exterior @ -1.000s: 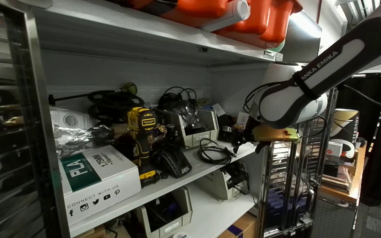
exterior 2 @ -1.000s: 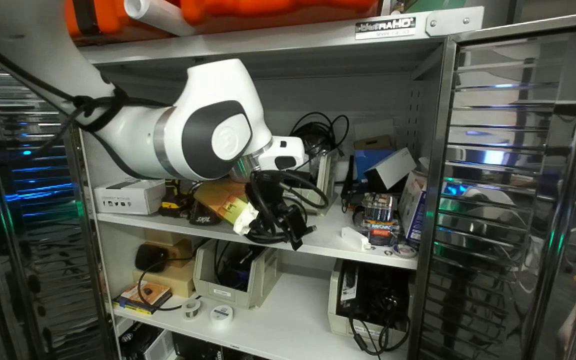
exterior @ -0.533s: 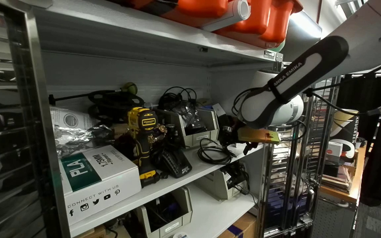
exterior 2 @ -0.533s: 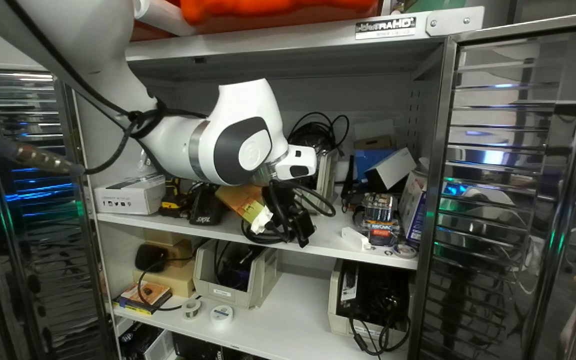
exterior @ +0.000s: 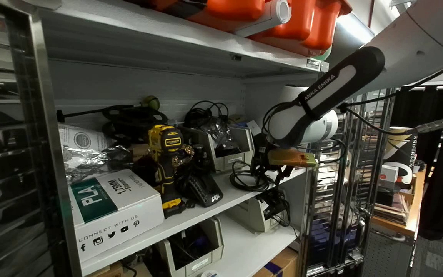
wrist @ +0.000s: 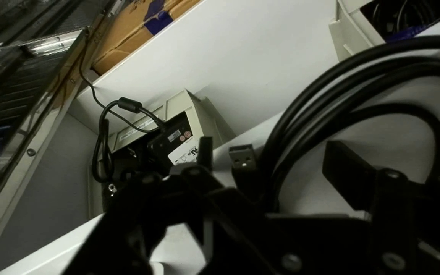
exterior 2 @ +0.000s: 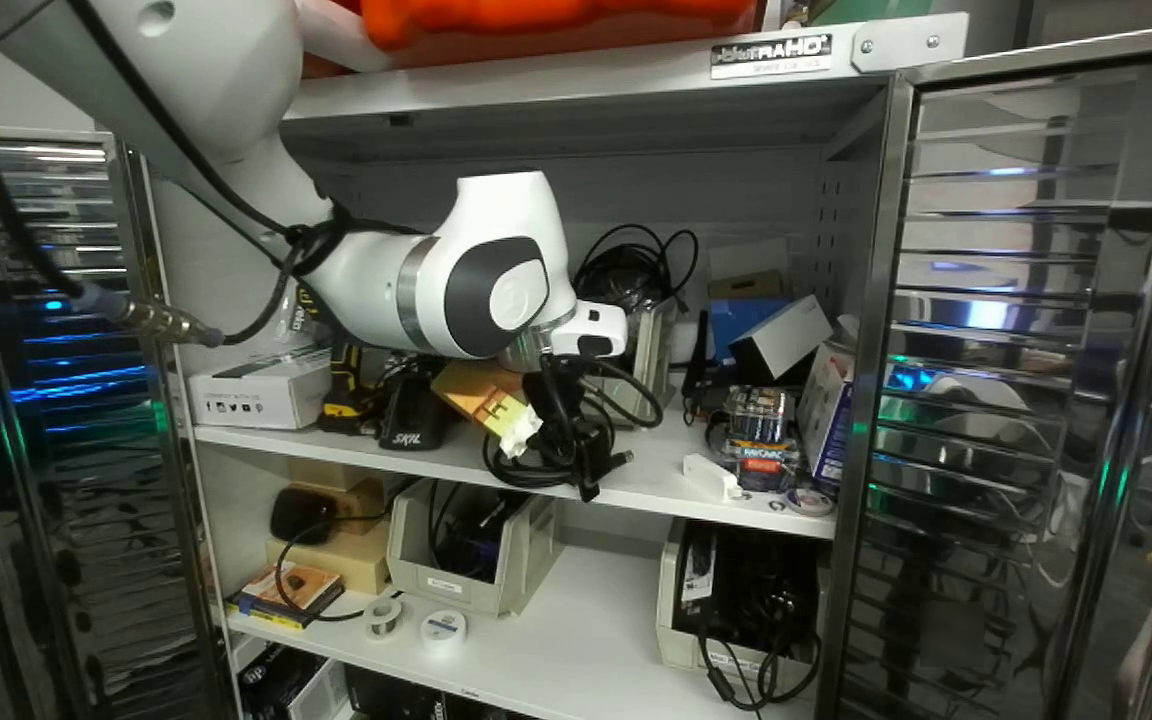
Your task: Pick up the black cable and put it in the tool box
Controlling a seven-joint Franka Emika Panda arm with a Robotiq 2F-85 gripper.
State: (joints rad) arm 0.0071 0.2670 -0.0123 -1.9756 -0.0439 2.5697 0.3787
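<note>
The black cable (exterior: pixel 240 185) lies coiled near the front edge of the middle shelf (exterior: pixel 129 234). It shows in both exterior views (exterior 2: pixel 511 475) and in the wrist view (wrist: pixel 426 42), with a USB plug (wrist: pixel 243 156). My gripper (wrist: pixel 269 160) is open, its two fingers apart, with the plug and some cable strands showing between them. In both exterior views my gripper (exterior: pixel 268 177) (exterior 2: pixel 578 478) is at the coil's end near the shelf edge. I cannot tell whether a finger touches the cable. Light grey bins stand on both shelves; I cannot tell which is the tool box.
A grey bin (exterior: pixel 233 158) with cables stands behind the coil. Grey bins (exterior 2: pixel 466 590) (exterior 2: pixel 726 650) stand on the lower shelf. A yellow drill (exterior: pixel 165 140), a SKIL charger (exterior: pixel 206 188) and a white PLA box (exterior: pixel 129 211) are beside it. A battery pack (exterior 2: pixel 761 430) is opposite.
My gripper has moved along the shelf towards the coil and lower, so it now overlaps the cable in view. The cable has not visibly moved.
</note>
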